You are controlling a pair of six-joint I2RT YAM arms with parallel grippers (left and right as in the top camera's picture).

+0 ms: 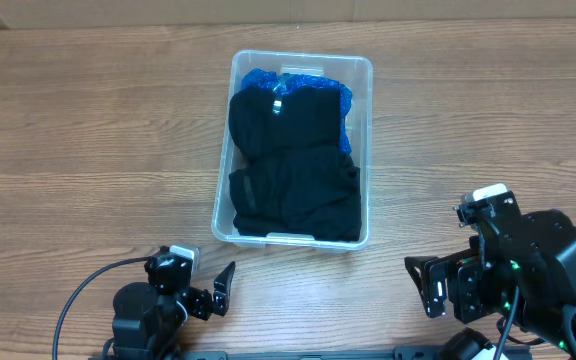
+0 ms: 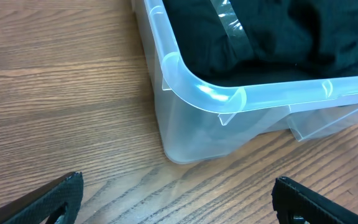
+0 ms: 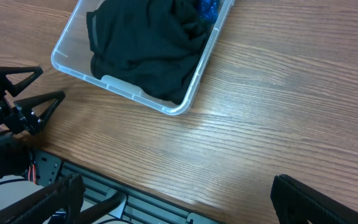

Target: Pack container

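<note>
The clear container (image 1: 224, 190) stands in the middle of the wooden table. It holds black folded garments (image 1: 293, 160) over a blue item (image 1: 264, 78) at its far end. In the left wrist view its near corner (image 2: 179, 71) is close in front. In the right wrist view the container (image 3: 67, 43) lies at the upper left. My left gripper (image 1: 216, 295) is open and empty at the front left, short of the container. My right gripper (image 1: 423, 285) is open and empty at the front right, over the table's front edge.
The wooden table (image 1: 88, 150) extends bare to both sides of the container. A metal rail (image 3: 135, 202) runs along the front edge of the table. The left arm and its cable (image 3: 11, 118) show in the right wrist view.
</note>
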